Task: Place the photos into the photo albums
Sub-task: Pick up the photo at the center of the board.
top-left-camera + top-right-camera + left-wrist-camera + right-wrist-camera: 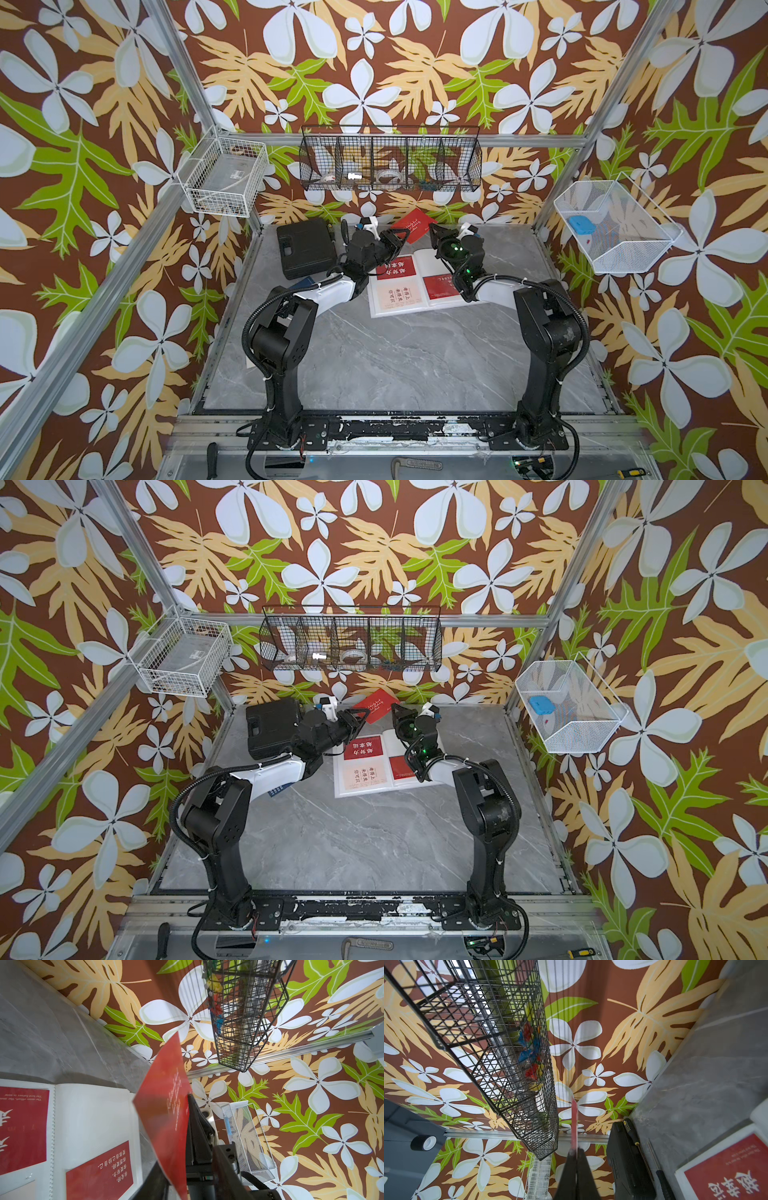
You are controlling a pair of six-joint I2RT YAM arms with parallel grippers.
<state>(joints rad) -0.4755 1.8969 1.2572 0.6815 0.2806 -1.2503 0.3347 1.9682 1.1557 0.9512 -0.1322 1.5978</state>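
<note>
Held card point(413, 224) is hanging tilted in the air over the desk's point(395, 365) far edge. It is thin and red, with white script on one face.

Right gripper point(433, 228) is pinching one side. In the right wrist view the card point(574, 1118) is showing edge-on, a thin red strip rising from jaws pressed together on it.

Left gripper point(402, 239) is reaching in at the opposite side, with a jaw on each face. In the left wrist view both its fingers are standing open, clear of the card. One is partly hidden behind it, but these jaws are not yet clamping.

Album point(422, 262) is lying open and flat in the desk's far half, just below the held card.
- The page nearer the left arm is carrying a red card point(395, 266), with a cream card point(398, 294) nearer the arm bases.
- The facing page is carrying another red card point(442, 286), partly hidden by the right arm point(469, 270).
- The left forearm point(328, 291) is beside the album's left edge.

Navy card point(305, 284) is peeking out from under that forearm, most of it hidden.

Case point(305, 249), black moulded plastic, is sitting at the far-left corner.

The desk is smooth, grey and marble-veined. Its near half is showing only bare surface between the arm bases.

Wire basket point(390, 162) is hanging on the back wall, above the held card and apart from it.
</note>
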